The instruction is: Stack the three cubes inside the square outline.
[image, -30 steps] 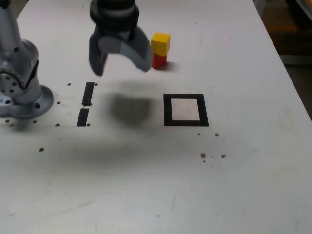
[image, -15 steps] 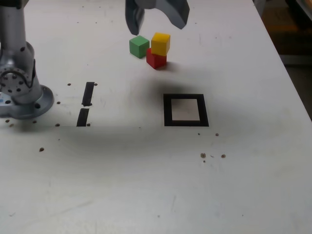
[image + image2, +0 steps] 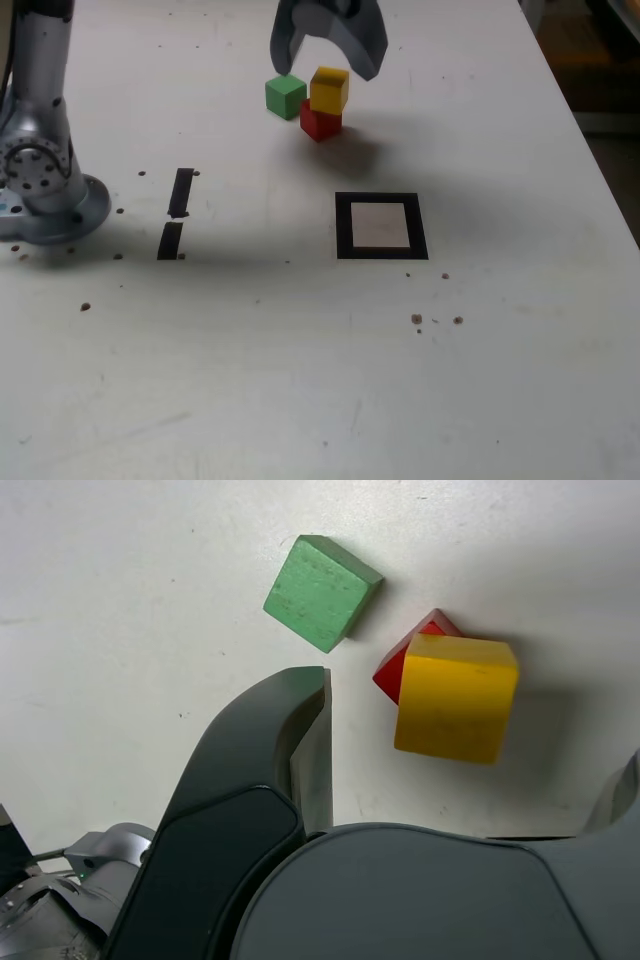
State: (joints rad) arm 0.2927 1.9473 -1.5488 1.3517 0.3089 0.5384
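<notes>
**Open jaws hanging over the cube cluster**

Jaws (image 3: 325, 55) spread wide, gripping nothing, poised at the far side of the white worktop (image 3: 500, 380) above the three cubes. Yellow cube (image 3: 329, 89) sitting on top of the red cube (image 3: 320, 124), turned a little so a red corner pokes out underneath. Green cube (image 3: 285, 96) flat on the worktop just beside the pair, on the exterior view's left of them, close but apparently not touching.

From the wrist view: one dark finger (image 3: 300, 750) reaching down just short of the green cube (image 3: 320, 590), the yellow cube (image 3: 455, 695) lying in the gap between the two fingers, the red cube (image 3: 400, 665) peeking out from under it. No contact between fingers and any cube.

Square outline (image 3: 381, 226) nearer the camera in the exterior view, well apart from the cluster, white centre bare. Two short black tape strips (image 3: 176, 212) off to the exterior view's left, arm base (image 3: 40, 190) beyond them at the edge.
</notes>
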